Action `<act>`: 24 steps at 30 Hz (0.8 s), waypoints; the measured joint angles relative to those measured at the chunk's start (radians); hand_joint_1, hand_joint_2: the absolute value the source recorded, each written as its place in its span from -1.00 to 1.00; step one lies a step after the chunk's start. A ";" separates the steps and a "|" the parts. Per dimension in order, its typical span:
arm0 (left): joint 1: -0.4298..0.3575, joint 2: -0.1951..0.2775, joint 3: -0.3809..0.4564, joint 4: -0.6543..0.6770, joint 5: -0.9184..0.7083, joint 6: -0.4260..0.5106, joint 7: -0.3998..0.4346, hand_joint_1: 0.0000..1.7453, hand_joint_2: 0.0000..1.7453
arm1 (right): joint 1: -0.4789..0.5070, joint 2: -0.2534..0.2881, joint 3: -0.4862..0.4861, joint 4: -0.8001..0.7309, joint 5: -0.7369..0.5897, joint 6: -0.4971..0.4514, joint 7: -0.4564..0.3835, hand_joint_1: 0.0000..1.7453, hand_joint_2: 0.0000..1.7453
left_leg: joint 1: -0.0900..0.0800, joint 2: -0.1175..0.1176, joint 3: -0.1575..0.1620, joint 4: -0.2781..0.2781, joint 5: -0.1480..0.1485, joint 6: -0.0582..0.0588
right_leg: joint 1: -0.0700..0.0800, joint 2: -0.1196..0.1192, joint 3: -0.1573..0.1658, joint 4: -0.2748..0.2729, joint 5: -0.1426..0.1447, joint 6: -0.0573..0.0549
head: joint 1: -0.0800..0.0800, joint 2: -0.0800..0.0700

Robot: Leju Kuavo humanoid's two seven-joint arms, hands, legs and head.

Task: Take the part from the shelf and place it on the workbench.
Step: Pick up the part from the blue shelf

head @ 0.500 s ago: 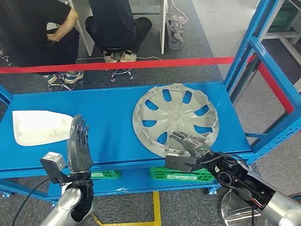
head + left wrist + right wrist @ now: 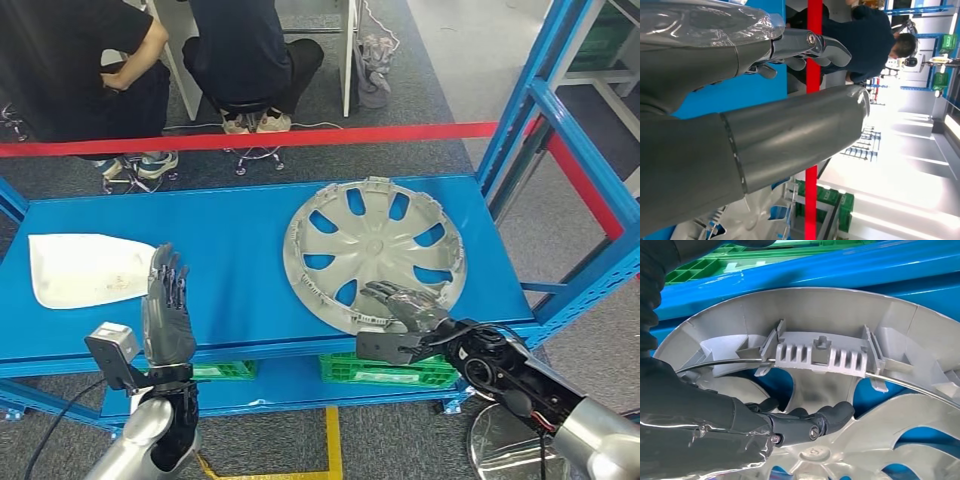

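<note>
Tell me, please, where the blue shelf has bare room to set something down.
The widest bare patch lies between the white sheet and the hubcap, behind the raised left hand. A strip runs along the back edge. The hubcap's near rim is crowded by the right hand.

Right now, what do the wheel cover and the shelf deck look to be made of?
Wheel cover: likely moulded plastic, matt silver; the right wrist view shows thin ribs and clips and a wire ring. Shelf deck: probably painted sheet metal, smooth glossy blue.
</note>
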 joint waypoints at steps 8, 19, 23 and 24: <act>0.000 0.002 0.000 0.000 -0.001 0.005 0.005 -1.00 -1.00 | -0.010 0.009 0.009 0.024 0.010 0.009 -0.001 -1.00 1.00 | 0.000 0.000 0.004 0.000 0.000 0.000 | 0.000 0.000 0.004 0.000 0.000 0.000 | 0.000 0.000; 0.000 0.005 0.000 0.000 -0.001 0.000 0.012 -1.00 -1.00 | -0.021 0.014 0.026 0.040 0.039 0.004 0.011 -1.00 1.00 | 0.000 0.000 0.007 0.000 0.000 0.000 | 0.000 0.001 0.007 0.000 0.000 0.000 | 0.000 0.000; 0.000 0.006 0.000 0.000 0.000 -0.003 0.015 -1.00 -1.00 | -0.021 0.015 0.039 0.039 0.124 -0.023 0.038 -1.00 1.00 | 0.000 0.000 0.007 0.000 0.000 0.000 | 0.000 0.000 0.007 0.000 0.000 0.000 | 0.000 0.000; -0.001 0.006 0.000 0.000 0.001 -0.004 0.016 -1.00 -1.00 | -0.021 0.015 0.043 0.037 0.149 -0.030 0.048 -1.00 1.00 | 0.000 0.000 0.007 0.000 0.000 0.000 | 0.000 0.000 0.007 0.000 0.000 0.000 | 0.000 0.000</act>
